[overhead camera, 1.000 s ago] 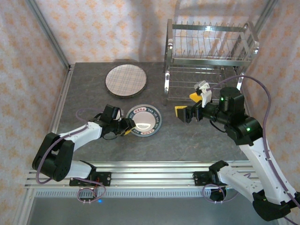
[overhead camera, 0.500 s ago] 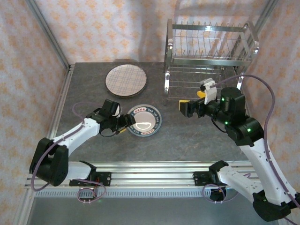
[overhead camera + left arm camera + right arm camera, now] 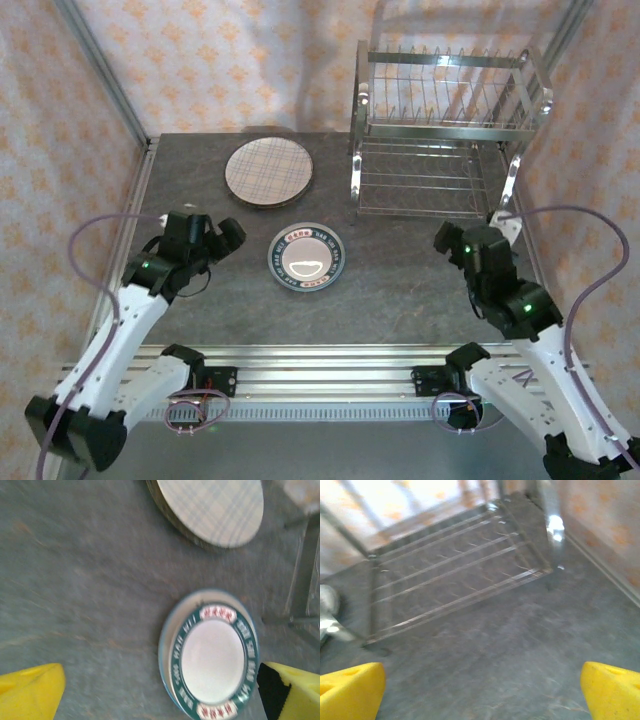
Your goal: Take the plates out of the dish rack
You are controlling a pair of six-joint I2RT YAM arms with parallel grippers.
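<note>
While both arms sit over the near half of the dark grey table [image 3: 400,300], the dish rack [image 3: 445,125] stands upright at the far right corner with its chrome feet on the surface. The right wrist view shows the rack's lower wire shelf ahead of the gripper, blurred.

A plaid plate [image 3: 268,172] lies flat on the table to the left of the rack, near the far edge and apart from the rack's post. A slightly smaller plate with a dark rim and white centre [image 3: 307,256] lies flat near the middle of the table, just nearer the arms than the plaid plate and not touching it. Both plates also appear in the left wrist view.

The left gripper [image 3: 222,240] hangs above the table to the left of the dark-rimmed plate, apart from it. Its yellow fingers [image 3: 30,690] sit at opposite edges of the wrist view: jaws spread wide, grasping nothing.

The right gripper [image 3: 447,240] hangs over bare table on the near side of the rack. Its jaws are likewise released, with nothing between them.
</note>
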